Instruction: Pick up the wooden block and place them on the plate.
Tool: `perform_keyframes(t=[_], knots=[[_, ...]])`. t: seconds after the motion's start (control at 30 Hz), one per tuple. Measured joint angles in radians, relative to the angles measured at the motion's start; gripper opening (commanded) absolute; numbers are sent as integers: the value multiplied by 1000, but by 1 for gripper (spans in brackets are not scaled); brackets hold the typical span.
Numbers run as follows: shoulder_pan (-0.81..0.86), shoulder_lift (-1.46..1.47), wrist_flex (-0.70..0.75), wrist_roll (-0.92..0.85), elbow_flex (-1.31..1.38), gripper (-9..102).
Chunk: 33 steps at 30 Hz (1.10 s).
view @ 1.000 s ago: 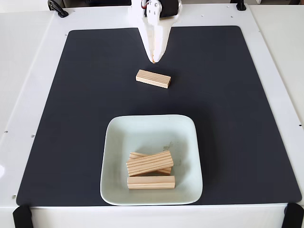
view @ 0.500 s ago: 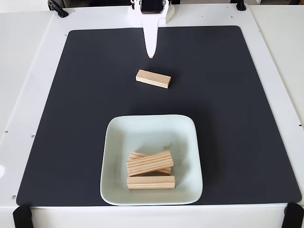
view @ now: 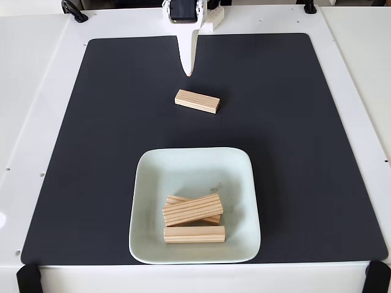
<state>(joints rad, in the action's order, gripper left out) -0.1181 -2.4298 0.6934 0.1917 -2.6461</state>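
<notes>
A white table [view: 43, 91] carries a dark mat [view: 110, 134]; black clamps at five [view: 377, 276] and seven o'clock [view: 27, 278].

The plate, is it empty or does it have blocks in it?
Not empty. The plate holds three wooden blocks, one lying across another near its front edge. A fourth block lies outside on the black mat.

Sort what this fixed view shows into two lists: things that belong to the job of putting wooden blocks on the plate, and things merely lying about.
Part of the job:
- loose wooden block on the mat
- plate
- three blocks on the plate
- pincer

Just lying about:
- black mat
- white table
- black clips at the table's corners
</notes>
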Motion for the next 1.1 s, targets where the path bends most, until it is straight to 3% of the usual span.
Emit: perform_keyframes(t=[0.5,0.77,1.1], knots=[[-23,351,2,150,221,0],[-71,474,187,245,403,0],[-75,508,202,273,426,0]])
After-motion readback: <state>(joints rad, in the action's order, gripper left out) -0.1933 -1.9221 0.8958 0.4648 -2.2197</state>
